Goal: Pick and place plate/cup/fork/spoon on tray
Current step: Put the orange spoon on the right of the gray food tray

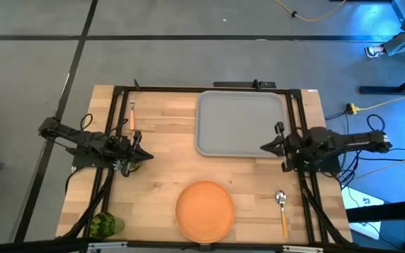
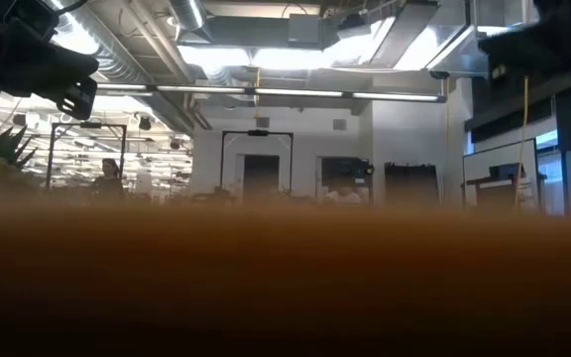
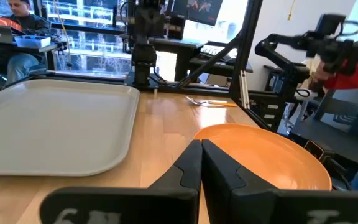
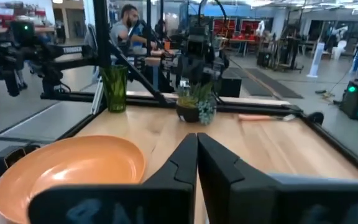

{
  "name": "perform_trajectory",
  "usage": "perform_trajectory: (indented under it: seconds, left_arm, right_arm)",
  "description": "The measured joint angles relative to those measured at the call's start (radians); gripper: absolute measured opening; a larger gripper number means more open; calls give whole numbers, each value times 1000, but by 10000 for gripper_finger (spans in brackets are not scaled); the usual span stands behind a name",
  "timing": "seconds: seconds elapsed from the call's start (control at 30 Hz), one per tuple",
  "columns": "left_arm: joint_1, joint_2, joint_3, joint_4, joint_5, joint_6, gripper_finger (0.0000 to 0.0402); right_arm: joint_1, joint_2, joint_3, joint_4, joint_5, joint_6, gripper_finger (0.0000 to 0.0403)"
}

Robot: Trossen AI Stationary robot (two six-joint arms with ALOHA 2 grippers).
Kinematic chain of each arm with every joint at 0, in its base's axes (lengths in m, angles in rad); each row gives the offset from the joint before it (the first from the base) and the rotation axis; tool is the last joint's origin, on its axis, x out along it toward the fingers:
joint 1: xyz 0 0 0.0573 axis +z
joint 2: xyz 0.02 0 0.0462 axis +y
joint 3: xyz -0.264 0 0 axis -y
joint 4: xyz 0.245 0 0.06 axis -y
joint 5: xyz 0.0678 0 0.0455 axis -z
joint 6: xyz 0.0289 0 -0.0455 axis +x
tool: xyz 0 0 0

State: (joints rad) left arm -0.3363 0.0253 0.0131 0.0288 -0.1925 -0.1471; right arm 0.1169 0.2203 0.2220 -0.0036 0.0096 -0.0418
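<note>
The table (image 1: 167, 151) is a rectangle of pale wooden planks with a visible grain, bordered by a thin black metal frame. On it, against the far edge and toward the right-hand side, lies the tray (image 1: 241, 123), a light-grey, smooth, matte rectangle with rounded corners and a raised rim; nothing lies on it. The plate (image 1: 204, 210) is a round, shallow orange disc with a gently upturned rim, resting at the middle of the near edge, well apart from the tray. At the near left corner stands the cup (image 1: 105, 225), a small translucent green tumbler with a ribbed surface. A small potted plant (image 4: 195, 102) with spiky green leaves in a dark round pot sits near the left edge, right under the left arm. The spoon (image 1: 282, 212), slim with an orange handle and a shiny oval silver bowl, lies near the near right corner, beside the plate but not touching it. The fork (image 1: 131, 117), slim with an orange handle and silver tines, lies near the far left corner. The left gripper (image 1: 143, 154) hangs over the left side of the table, its dark angular fingers (image 3: 188, 171) pressed together and empty. The right gripper (image 1: 266, 147) hangs over the tray's right rim, fingers (image 4: 185, 163) nearly touching, gripping nothing.
</note>
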Motion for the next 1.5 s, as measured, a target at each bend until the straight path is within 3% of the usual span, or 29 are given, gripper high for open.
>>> perform_trajectory:
  seconds: [0.17, 0.4, 0.6, 0.87, 1.07, 1.5]
  left_arm:
    - [0, 0, 0, 0, 0, 0, 0]
    - [0, 0, 0, 0, 0, 0, 0]
    - [0, 0, 0, 0, 0, 0, 0]
    - [0, 0, 0, 0, 0, 0, 0]
    - [0, 0, 0, 0, 0, 0, 0]
    - [0, 0, 0, 0, 0, 0, 0]
  right_arm:
    - [0, 101, 257, -287, 0, 0, 17]
    - [0, 363, 579, -615, -5, 96, 17]
    - [0, 600, 767, -841, -46, 325, 17]
    - [0, 748, 853, -692, -153, 602, 17]
    - [0, 809, 854, -573, -161, 618, 17]
    - [0, 952, 854, -561, -204, 694, 17]
